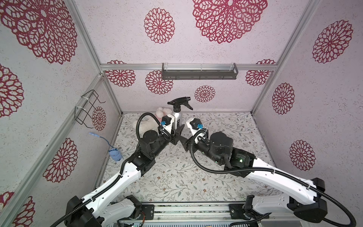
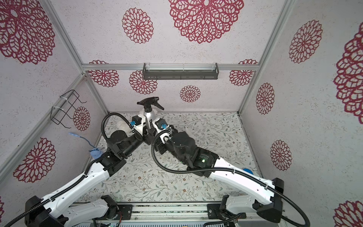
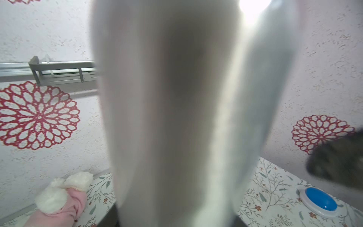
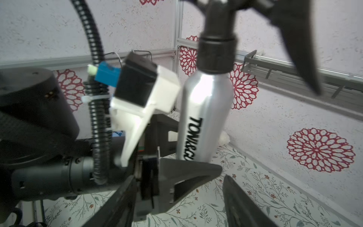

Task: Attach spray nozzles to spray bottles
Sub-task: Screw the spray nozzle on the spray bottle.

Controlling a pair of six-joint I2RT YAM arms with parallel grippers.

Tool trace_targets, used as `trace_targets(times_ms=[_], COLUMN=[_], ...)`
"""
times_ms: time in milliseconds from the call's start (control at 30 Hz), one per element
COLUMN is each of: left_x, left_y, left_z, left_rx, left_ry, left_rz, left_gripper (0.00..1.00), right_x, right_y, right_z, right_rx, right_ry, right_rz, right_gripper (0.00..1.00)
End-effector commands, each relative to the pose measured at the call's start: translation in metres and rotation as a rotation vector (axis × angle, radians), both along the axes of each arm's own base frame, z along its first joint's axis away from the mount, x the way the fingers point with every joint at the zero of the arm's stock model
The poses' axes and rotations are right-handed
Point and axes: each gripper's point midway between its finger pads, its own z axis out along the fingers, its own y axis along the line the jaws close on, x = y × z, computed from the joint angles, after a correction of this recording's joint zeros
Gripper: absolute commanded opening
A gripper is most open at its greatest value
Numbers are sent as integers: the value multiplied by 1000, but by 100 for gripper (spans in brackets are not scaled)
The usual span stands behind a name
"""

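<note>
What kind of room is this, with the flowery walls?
Probably a staged robot test booth, not a home: patterned panels in an aluminium frame, a floral-covered table, and two robot arms, the left gripper holding a silver spray bottle.

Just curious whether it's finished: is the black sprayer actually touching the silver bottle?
Touching. The right wrist view shows the black nozzle with its collar seated on the neck of the silver bottle, no gap between them.

Silver bottle (image 4: 204,110) carries black vertical lettering. Legible part reads "TONI&GU"; remainder hidden behind the left gripper (image 4: 188,165).
</note>
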Motion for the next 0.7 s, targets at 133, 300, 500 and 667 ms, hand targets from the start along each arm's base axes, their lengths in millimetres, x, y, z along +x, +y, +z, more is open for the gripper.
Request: trace_targets(times_ms=[133, 300, 500, 667], left_x=[-13, -15, -19, -20], left_y=[-11, -17, -20, -21], left_z=[15, 12, 10, 8], left_rx=[-16, -11, 2, 7], left_ry=[-43, -22, -14, -11], left_rz=[-99, -137, -163, -171], left_gripper=[0, 0, 0, 0], right_x=[-1, 8, 23, 31], right_y=[-26, -11, 4, 10], right_z=[53, 71, 83, 90], right_rx=[49, 33, 29, 26], right_ry=[-58, -93, -115, -119], right_rz=[187, 265, 287, 296], right_gripper=[83, 83, 82, 75])
